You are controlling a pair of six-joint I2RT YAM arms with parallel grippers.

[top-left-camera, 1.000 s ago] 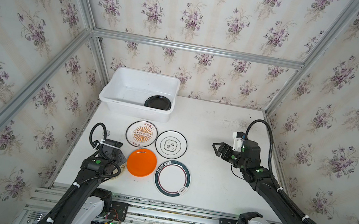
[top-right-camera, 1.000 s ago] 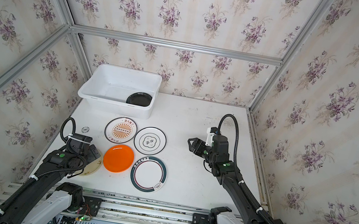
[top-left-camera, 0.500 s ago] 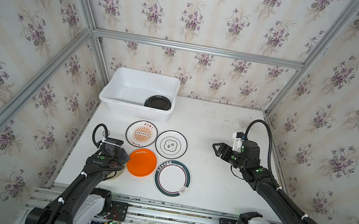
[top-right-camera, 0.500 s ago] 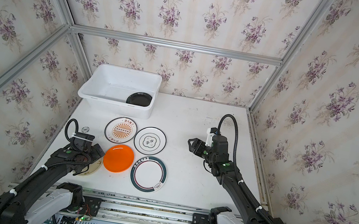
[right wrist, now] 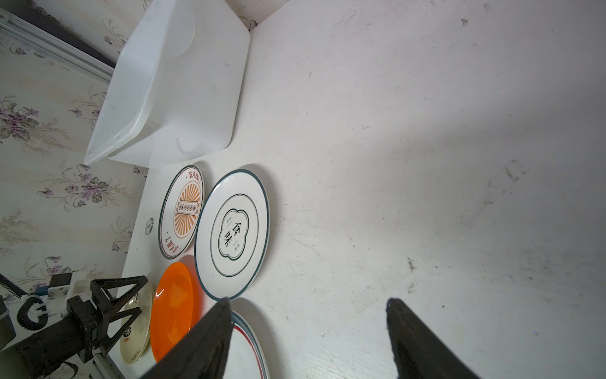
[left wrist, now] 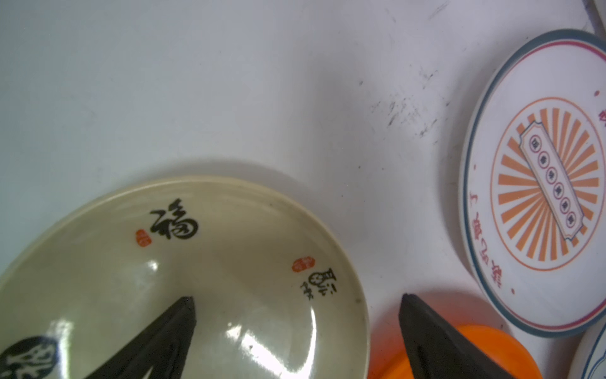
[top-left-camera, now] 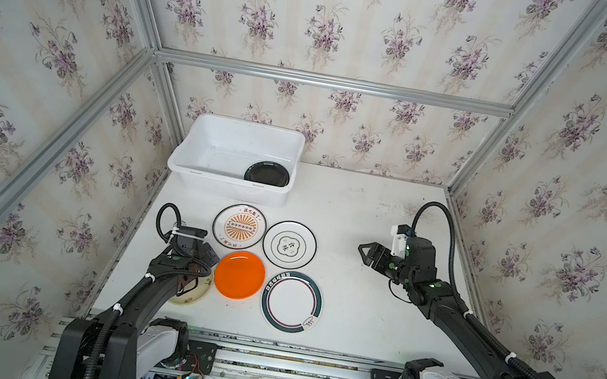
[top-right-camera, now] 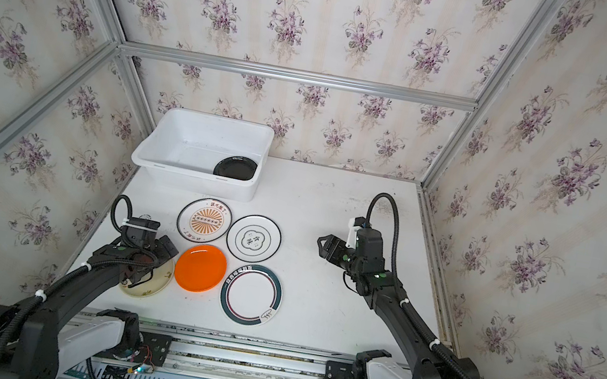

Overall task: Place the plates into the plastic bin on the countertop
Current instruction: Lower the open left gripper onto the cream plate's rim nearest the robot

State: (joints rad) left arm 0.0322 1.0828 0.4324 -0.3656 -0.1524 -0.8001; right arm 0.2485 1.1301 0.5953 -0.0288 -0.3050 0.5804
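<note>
While I am hovering the empty, wide-open left gripper [left wrist: 296,298] astride the cream plate [left wrist: 196,262]'s rim, one finger [left wrist: 426,338] is risking shoving the orange plate [left wrist: 498,347].

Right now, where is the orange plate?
In both top views the orange plate lies on the countertop, left of middle, with the cream plate to its left and the teal-banded plate to its right.

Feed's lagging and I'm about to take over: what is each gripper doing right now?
Left gripper: open, holding nothing, jaws either side of the cream plate's rim.
Right gripper: open, holding nothing, above the countertop.
</note>
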